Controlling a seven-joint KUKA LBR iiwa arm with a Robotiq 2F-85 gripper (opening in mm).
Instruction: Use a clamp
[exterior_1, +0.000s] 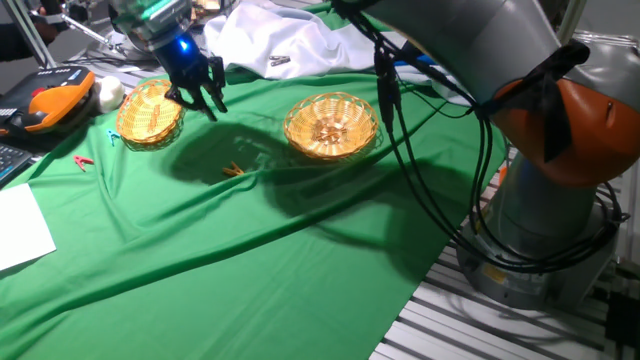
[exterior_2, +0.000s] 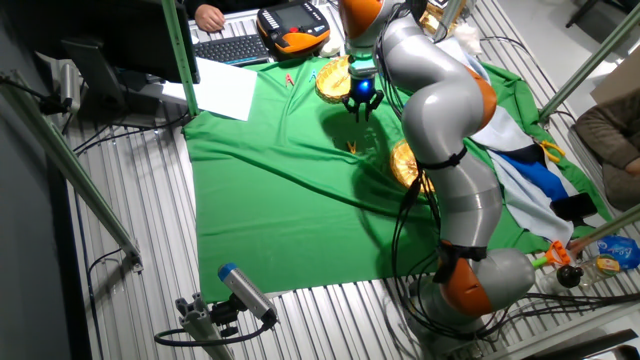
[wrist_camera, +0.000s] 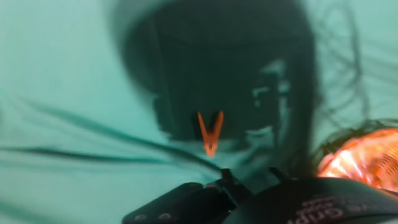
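Note:
The clamp (exterior_1: 233, 170) is a tiny orange-yellow clothespin clip lying on the green cloth (exterior_1: 250, 260) between two wicker baskets. It also shows in the other fixed view (exterior_2: 352, 147) and in the hand view (wrist_camera: 210, 132), lying in the hand's shadow with its two legs spread away from the camera. My gripper (exterior_1: 200, 95) hangs above the cloth, up and to the left of the clamp, near the left basket (exterior_1: 150, 112). Its fingers are spread and hold nothing. In the other fixed view the gripper (exterior_2: 360, 108) is apart from the clamp.
A second wicker basket (exterior_1: 330, 125) sits right of the clamp and shows at the hand view's right edge (wrist_camera: 367, 162). A small red clip (exterior_1: 84, 161) lies far left. White paper (exterior_1: 20, 225), a teach pendant (exterior_1: 45, 105) and white fabric (exterior_1: 270, 40) border the cloth. Cables (exterior_1: 400, 130) hang from the arm.

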